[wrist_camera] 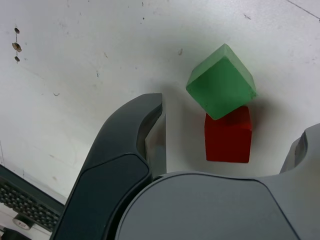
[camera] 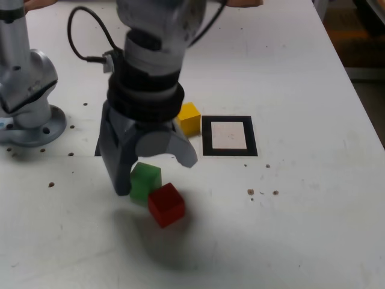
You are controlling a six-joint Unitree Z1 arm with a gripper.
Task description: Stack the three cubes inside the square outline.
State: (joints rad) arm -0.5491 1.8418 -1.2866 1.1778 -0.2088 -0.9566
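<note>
The claw hangs low over the white table with its jaws spread wide and nothing between them. In the exterior view one dark finger reaches down at the left of the green cube, while the other, lighter finger curves above that cube; whether the dark fingertip touches the green cube cannot be told, since the finger covers the cube's left edge. The red cube sits just near and right of the green one, corner against it; the wrist view shows the two touching, the green one turned at an angle to the red.

The yellow cube stands farther back, just left of the square outline, close to its black border but outside it. Part of the yellow cube is hidden behind the arm's wrist. The outline's white centre holds no cube.

A piece of black tape peeks out at the claw's left, mostly covered. The arm's base is cut off at the exterior view's left edge. In the wrist view the second finger shows as a broad, light grey shape at the frame's right edge.
</note>
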